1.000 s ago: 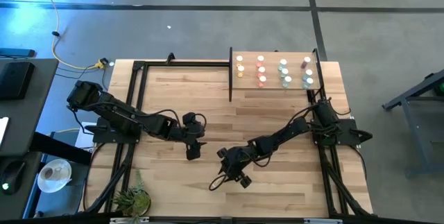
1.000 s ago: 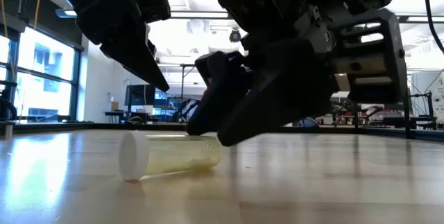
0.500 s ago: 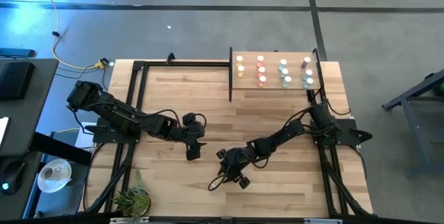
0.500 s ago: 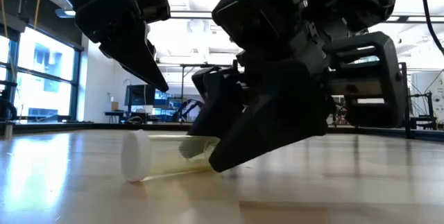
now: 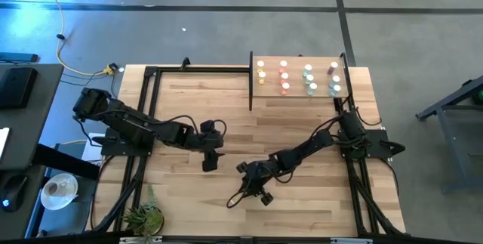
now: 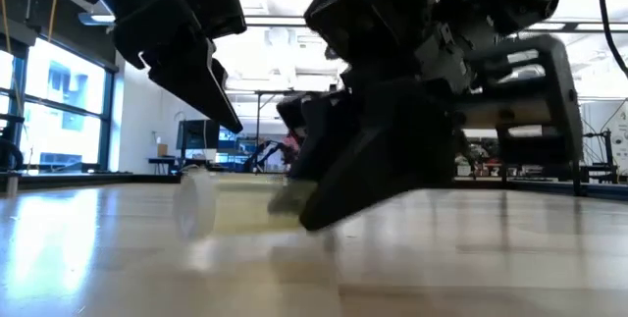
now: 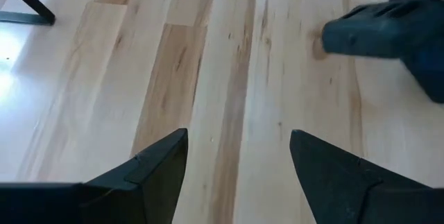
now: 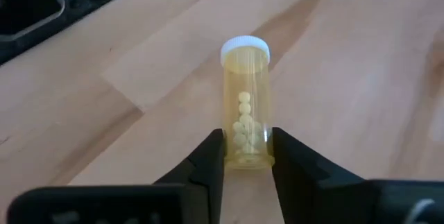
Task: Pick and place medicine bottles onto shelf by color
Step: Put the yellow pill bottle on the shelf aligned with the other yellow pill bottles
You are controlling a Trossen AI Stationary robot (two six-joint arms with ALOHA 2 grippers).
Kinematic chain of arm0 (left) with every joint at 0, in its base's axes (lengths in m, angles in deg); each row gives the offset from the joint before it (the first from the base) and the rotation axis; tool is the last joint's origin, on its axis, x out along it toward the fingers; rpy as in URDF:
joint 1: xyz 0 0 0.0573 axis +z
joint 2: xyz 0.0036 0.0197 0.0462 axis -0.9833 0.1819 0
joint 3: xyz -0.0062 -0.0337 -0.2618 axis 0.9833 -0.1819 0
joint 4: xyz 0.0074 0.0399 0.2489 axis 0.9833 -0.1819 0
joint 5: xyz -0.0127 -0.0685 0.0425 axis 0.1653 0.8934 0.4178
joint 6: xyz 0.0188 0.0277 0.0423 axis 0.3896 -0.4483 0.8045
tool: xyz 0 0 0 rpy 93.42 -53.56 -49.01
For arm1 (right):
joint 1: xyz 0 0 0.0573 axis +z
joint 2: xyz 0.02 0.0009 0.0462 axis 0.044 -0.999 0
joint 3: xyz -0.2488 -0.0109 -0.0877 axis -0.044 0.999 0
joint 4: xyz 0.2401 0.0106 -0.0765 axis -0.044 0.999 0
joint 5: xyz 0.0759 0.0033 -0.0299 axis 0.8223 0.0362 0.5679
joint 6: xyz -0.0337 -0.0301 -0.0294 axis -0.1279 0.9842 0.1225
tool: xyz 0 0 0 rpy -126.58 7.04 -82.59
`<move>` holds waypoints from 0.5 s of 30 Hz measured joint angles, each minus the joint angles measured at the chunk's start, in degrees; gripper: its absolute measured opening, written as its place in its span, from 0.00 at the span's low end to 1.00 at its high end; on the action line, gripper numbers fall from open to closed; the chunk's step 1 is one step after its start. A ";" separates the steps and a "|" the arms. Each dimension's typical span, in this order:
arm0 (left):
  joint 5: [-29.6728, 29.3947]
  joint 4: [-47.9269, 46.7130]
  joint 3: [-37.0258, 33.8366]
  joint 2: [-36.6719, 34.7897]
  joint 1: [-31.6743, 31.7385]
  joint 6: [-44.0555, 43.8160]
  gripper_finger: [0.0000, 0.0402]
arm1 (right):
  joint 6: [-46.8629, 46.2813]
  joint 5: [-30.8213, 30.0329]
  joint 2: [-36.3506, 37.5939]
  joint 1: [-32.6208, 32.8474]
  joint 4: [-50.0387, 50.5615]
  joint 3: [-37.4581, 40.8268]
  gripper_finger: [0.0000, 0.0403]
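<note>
A: Progress check. The shelf (image 5: pixel 302 78) sits at about one o'clock on the worktop (image 5: pixel 302 123) in the high view. It carries the sorted bottles (image 5: pixel 284 81), standing in columns: yellow toward nine o'clock, then pink-red, teal-green, and purplish toward three o'clock. Roughly a dozen, caps up.

B: So most of the job looks done. What's left?

A: At least one. A yellow bottle (image 8: pixel 245 123) lies on its side on the worktop near six o'clock, well apart from the shelf. The right end effector (image 8: pixel 248 156) is clenched on its base end, white cap pointing away from the fingers.

B: Lifted yet?

A: Cannot tell. In the low view the bottle (image 6: pixel 231 207) is smeared, low against the wood. My judgement: grasp made, carry to the yellow column still to come.

B: And the left end effector?

A: The left end effector (image 7: pixel 239 161) hangs released over bare planks, near the centre of the worktop, toward nine o'clock of the right one. Holding nothing.

B: What does each view add?

A: The high view alone shows the shelf and its colour columns, but the lying bottle is hidden there under the right end effector (image 5: pixel 254 186). The right wrist view alone shows the grip and the pale pills inside. The low view shows both end effectors near each other, low over the worktop.
</note>
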 joint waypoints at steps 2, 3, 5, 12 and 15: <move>1.64 -0.04 0.07 0.00 1.31 1.69 0.61 | 0.00 -1.34 1.11 -0.09 0.54 0.00 0.22; 2.39 -0.69 0.43 -0.10 1.93 2.65 0.61 | 0.31 -2.01 1.96 -0.20 1.63 0.00 0.22; 3.01 -2.08 1.58 -0.79 2.93 4.86 0.61 | 0.68 -3.11 3.70 -0.38 3.52 0.00 0.23; 3.14 -2.86 4.62 -5.24 4.71 15.98 0.61 | 3.27 -8.79 12.70 -1.81 11.85 0.02 0.22; 3.08 -2.91 4.88 -7.72 5.67 19.57 0.61 | 3.26 -10.82 17.64 -2.59 15.41 0.02 0.22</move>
